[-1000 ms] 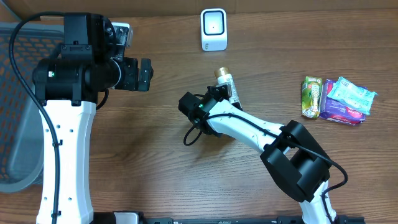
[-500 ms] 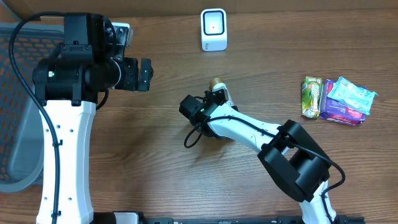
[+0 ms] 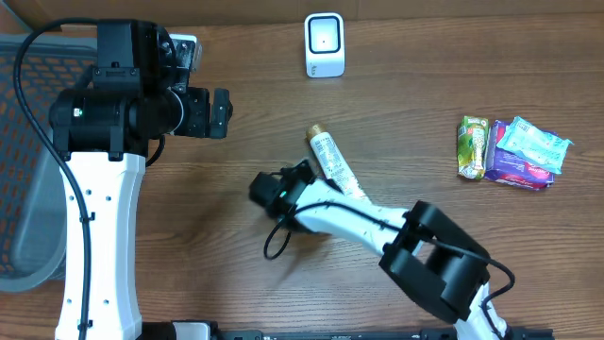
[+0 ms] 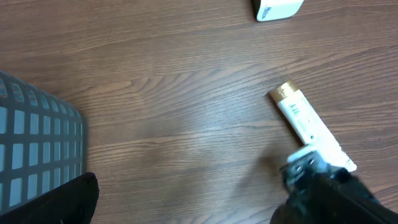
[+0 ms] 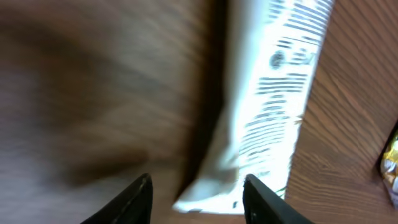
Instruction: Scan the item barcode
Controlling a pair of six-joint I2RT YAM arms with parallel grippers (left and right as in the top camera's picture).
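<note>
Wooden table. Grey mesh basket at the left edge. Left gripper hangs upper left, jaws wide apart, empty. Right gripper is mid-frame, fingers parted, clamping nothing. White tube with gold cap lies flat at centre, below the white scanner, with its crimped end between the right fingertips. Snack packets far right.

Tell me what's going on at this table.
The right arm's pincer sits at the lower end of a white tube with a gold cap, which lies flat on the wooden table below the white scanner. Its jaws are apart and do not look clamped on the tube. The left pincer hangs open off to the left, holding nothing. Snack packets lie at the right.
</note>
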